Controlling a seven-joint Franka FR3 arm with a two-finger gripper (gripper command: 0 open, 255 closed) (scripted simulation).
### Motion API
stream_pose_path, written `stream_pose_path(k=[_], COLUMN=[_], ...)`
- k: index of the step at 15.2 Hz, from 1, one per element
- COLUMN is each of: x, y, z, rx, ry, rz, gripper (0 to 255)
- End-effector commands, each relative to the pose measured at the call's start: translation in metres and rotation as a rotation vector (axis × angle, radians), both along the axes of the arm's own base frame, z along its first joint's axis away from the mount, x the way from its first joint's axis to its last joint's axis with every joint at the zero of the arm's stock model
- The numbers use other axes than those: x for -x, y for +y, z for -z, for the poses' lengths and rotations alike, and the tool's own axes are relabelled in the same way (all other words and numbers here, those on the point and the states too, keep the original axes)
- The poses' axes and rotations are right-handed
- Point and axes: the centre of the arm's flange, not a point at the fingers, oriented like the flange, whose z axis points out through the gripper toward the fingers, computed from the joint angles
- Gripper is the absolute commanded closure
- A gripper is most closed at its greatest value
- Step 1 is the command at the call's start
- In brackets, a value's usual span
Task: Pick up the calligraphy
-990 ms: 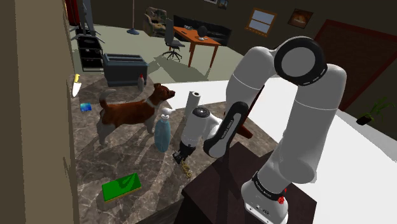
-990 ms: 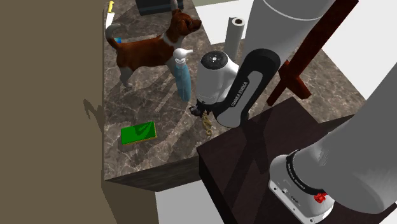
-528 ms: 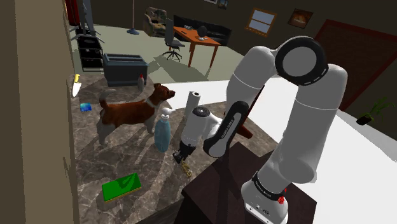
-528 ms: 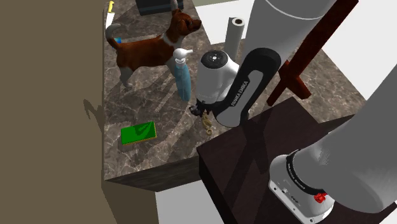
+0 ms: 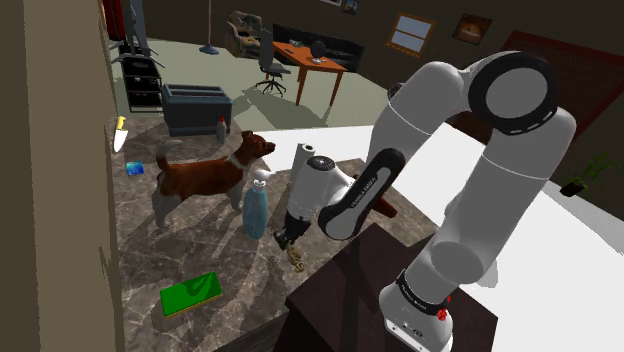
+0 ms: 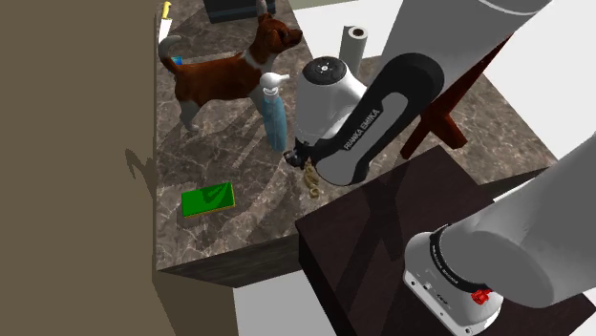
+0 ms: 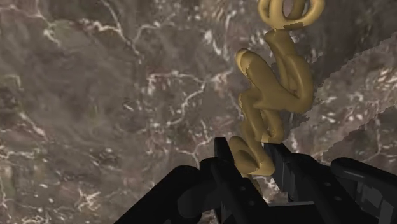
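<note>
The calligraphy (image 7: 270, 108) looked like smooth golden metal with a soft shine. The counter (image 7: 114, 127) was brown stone of a marble kind, with white veins and a polished face. The gripper (image 7: 251, 158) was matt black, without reflections. The arm (image 5: 470, 230) had smooth white shells with a light gloss. The stand (image 5: 338, 290) was dark and matt.
</note>
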Motion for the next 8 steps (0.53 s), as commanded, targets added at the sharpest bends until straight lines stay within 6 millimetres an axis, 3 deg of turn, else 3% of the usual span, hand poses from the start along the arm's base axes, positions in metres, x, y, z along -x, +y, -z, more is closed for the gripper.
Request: stream_pose_path(k=[1,6,8], x=[0.000,0.000,0.000], y=[0.000,0.000,0.000], z=[-0.010,-0.037,-0.038], rx=[0.000,0.000,0.000], ry=[0.001,0.001,0.001], rz=[0.000,0.000,0.000], gripper=[255,255,255])
